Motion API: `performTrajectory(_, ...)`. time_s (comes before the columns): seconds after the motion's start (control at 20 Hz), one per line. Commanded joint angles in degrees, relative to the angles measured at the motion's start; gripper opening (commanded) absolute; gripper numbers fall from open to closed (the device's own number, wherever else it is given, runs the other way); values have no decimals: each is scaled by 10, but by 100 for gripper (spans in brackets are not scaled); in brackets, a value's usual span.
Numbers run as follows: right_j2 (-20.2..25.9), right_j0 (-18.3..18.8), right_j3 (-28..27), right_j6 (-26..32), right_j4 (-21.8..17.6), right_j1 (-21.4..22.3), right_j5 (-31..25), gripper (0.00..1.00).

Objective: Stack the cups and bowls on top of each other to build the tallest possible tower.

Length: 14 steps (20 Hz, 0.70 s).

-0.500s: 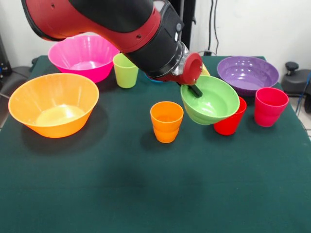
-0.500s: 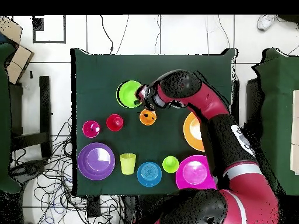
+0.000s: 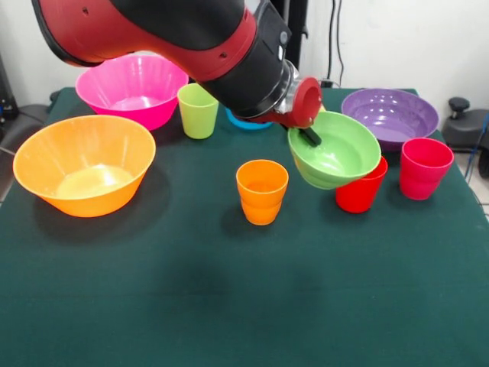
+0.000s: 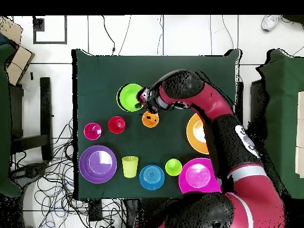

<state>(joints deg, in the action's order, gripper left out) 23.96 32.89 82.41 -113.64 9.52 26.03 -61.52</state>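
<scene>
My gripper [image 3: 309, 137] is shut on the rim of the small light green bowl [image 3: 336, 159] and holds it tilted above the table, to the right of the orange ribbed cup [image 3: 262, 191]. The bowl partly hides the red cup [image 3: 362, 194]. In the overhead view the gripper [image 4: 142, 100] grips the light green bowl [image 4: 129, 97] just beyond the orange cup [image 4: 150, 119]. The pink-red cup [image 3: 425, 167], lime green cup [image 3: 198, 111], purple bowl [image 3: 390, 115], pink bowl [image 3: 132, 88] and large orange bowl [image 3: 84, 162] stand around. The blue bowl [image 4: 152, 177] and pale yellow cup [image 4: 130, 166] sit near the robot's base.
The arm [image 3: 176, 38] reaches over the back of the green table [image 3: 229, 306]. The table's front half holds nothing. Cables lie on the floor [image 4: 53, 172] beside the table.
The gripper has carried the light green bowl slightly up and to the right in the front view, a little farther from the orange cup. Nothing else has moved.
</scene>
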Motion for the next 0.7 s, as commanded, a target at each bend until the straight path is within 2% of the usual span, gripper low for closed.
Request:
performTrajectory(0.05,46,24,26,86,-30,28,-40,0)
performTrajectory(0.45,60,55,53,93,-35,68,-62,0)
performTrajectory(0.7,67,70,93,96,-41,87,-42,0)
